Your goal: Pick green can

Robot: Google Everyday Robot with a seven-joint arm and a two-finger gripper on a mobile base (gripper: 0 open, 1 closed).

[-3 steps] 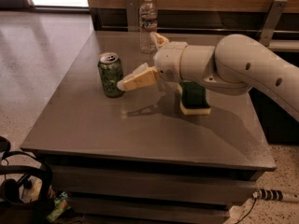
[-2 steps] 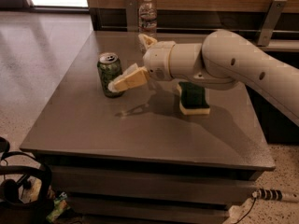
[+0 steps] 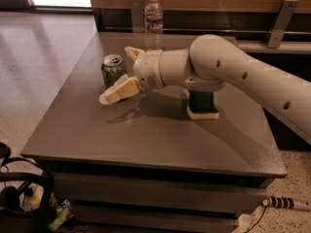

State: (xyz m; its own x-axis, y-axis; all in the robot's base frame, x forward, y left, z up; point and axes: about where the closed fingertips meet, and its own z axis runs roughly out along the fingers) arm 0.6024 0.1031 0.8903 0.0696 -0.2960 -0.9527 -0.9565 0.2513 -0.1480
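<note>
The green can (image 3: 112, 68) stands upright on the grey table (image 3: 146, 130), left of the middle, its silver pull-tab top showing. My gripper (image 3: 116, 74) reaches in from the right at can height and is open. Its cream near finger (image 3: 121, 89) crosses in front of the can's lower right side. The far finger (image 3: 132, 52) sticks up just behind and right of the can. The can sits at the mouth of the jaws. Whether either finger touches it I cannot tell.
A clear plastic water bottle (image 3: 153, 21) stands at the table's back edge. A green-and-yellow sponge (image 3: 202, 106) lies under my arm, right of the middle. A wooden wall with metal brackets runs behind. Dark cables and gear (image 3: 24, 193) lie on the floor at front left.
My arm has moved left towards the green can. The fingers, which were to the right of the can, now stand at either side of it. The can has not moved.
</note>
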